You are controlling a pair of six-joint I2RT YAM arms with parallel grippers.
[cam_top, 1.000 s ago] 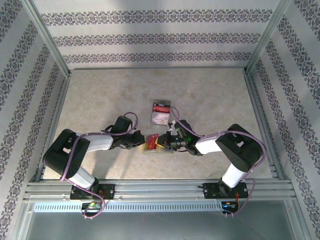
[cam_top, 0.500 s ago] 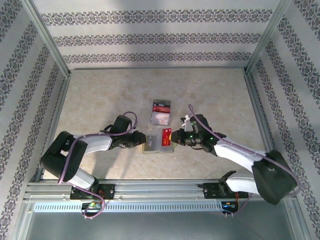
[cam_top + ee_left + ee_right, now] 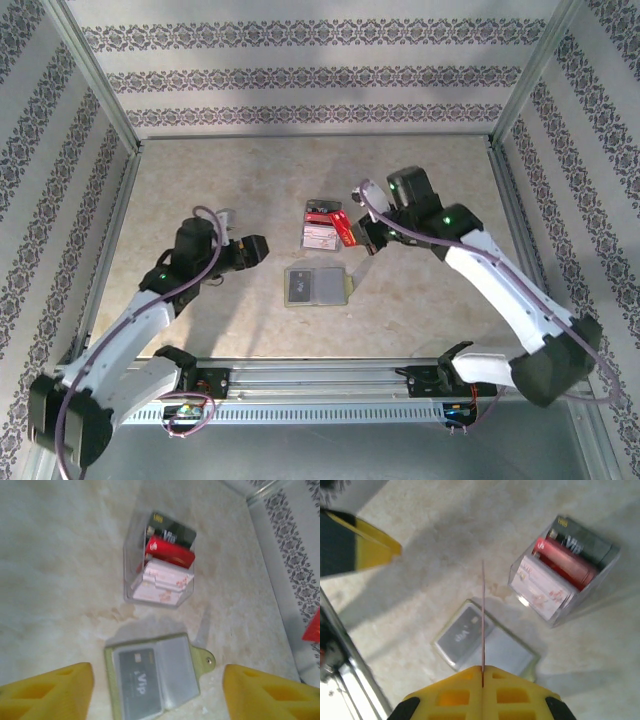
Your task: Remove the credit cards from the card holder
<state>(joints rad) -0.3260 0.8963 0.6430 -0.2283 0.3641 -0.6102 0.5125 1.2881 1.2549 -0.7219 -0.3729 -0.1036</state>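
- On the pale marbled surface [image 3: 200, 180], the olive card holder [image 3: 318, 287] lies open and flat, closer to the arm bases than anything else on it.
- Inside the card holder's left pocket sits a grey card [image 3: 136, 684] marked "Vip". The right pocket looks cloudy, and I cannot tell whether it holds anything.
- Just beyond the card holder, not touching it, stands a clear tray [image 3: 322, 238]. A dark card, a red one and a white one with red print stand on edge inside it.
- Beyond the card holder and to its right, the right gripper [image 3: 364, 238] hangs above the surface, its fingers pressed together on a red card [image 3: 344, 227]. From the right wrist, that card shows edge-on as a thin line rising from between the yellow pads [image 3: 520, 687], with the card holder lying below it.
- Left of the card holder, the left gripper [image 3: 256, 248] is off the surface. Its yellow fingers [image 3: 50, 690] are spread wide with nothing gripped between them. From the left wrist, the card holder shows on the surface in the gap between them.
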